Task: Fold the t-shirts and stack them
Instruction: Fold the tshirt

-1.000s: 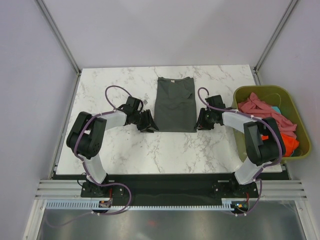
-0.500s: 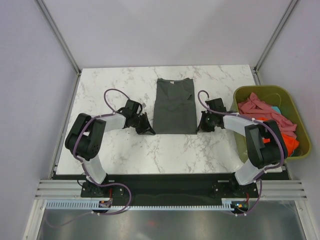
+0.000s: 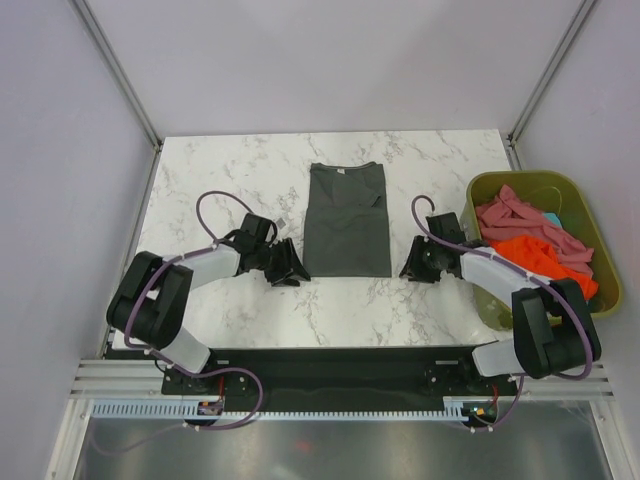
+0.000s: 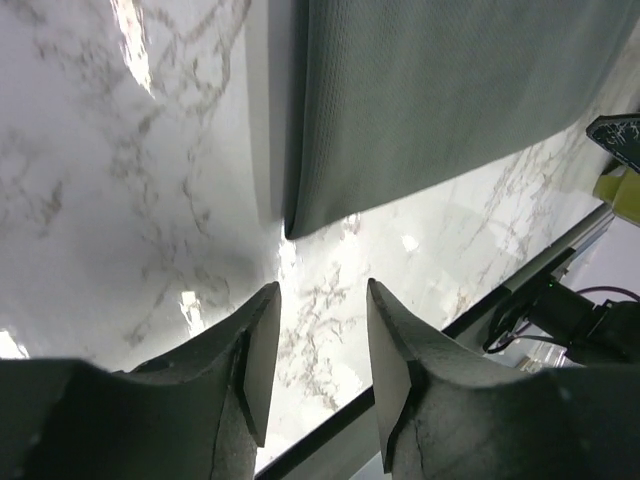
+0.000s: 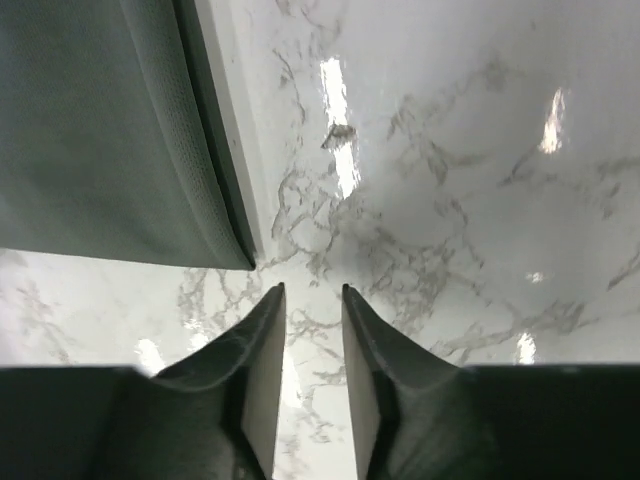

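Observation:
A dark charcoal grey t-shirt (image 3: 347, 219) lies flat in a long folded rectangle on the marble table (image 3: 220, 170), collar at the far end. Its near left corner shows in the left wrist view (image 4: 440, 100) and its near right corner in the right wrist view (image 5: 110, 140). My left gripper (image 3: 291, 269) is open and empty, low at the shirt's near left corner, just clear of the cloth (image 4: 322, 295). My right gripper (image 3: 409, 266) is open and empty, a little right of the near right corner (image 5: 314, 296). Pink (image 3: 520, 215) and orange (image 3: 530, 253) t-shirts lie heaped in the bin.
An olive-green plastic bin (image 3: 585, 215) stands at the table's right edge, just beyond my right arm. The table's near edge and a black frame rail (image 4: 540, 270) run close behind my left gripper. Metal frame posts (image 3: 115, 75) rise at the far corners.
Both grippers have let go of the shirt's near edge and drawn back toward me and outward. The shirt's near edge has come a little nearer and now lies flat.

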Motion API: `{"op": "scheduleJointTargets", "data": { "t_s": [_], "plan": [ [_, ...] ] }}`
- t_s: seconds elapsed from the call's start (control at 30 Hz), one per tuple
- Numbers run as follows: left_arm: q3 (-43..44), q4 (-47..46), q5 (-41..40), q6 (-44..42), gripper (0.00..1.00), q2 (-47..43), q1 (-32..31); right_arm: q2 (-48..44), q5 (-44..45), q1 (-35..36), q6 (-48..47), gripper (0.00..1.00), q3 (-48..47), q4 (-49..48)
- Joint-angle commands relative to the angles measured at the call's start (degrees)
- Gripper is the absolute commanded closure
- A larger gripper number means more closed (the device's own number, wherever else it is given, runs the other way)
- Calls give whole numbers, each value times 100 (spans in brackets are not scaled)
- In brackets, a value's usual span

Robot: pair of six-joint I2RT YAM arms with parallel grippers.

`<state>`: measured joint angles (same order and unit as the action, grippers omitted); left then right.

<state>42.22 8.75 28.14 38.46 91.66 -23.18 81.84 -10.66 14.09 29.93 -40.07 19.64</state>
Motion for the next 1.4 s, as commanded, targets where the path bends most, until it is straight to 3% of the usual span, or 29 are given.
{"op": "scheduleJointTargets", "data": {
  "t_s": [0.0, 0.17, 0.27, 0.3, 0.33, 0.43, 0.9, 1.37],
  "plan": [
    [-205, -58, -141, 363, 51, -490, -81, -467, 47, 50, 1211, 61, 306, -12],
    [-380, -102, -362, 505, 48, -544, -81, -793, 272, 462, 2323, 50, 685, -856],
    [-573, -102, -362, 505, 48, -395, -90, -723, 625, 797, 2805, 50, 694, -996],
    [-618, -285, -458, 1314, 50, -351, -99, -696, 765, 902, 2947, 50, 729, -1067],
    [-653, -1113, -354, 1383, 51, -237, -99, -687, 828, 955, 3079, 50, 860, -1276],
    [-758, -1384, -502, 1533, 51, -26, -152, -705, 1248, 1148, 3606, 50, 1150, -1620],
    [-873, -1649, -1011, 1647, 59, 195, -178, -556, 1901, 1281, 3897, 58, 1643, -2139],
    [-1084, -1640, -1591, 1753, 57, 37, -222, -406, 1997, 1281, 3967, 67, 1757, -2307]
  ]
}}
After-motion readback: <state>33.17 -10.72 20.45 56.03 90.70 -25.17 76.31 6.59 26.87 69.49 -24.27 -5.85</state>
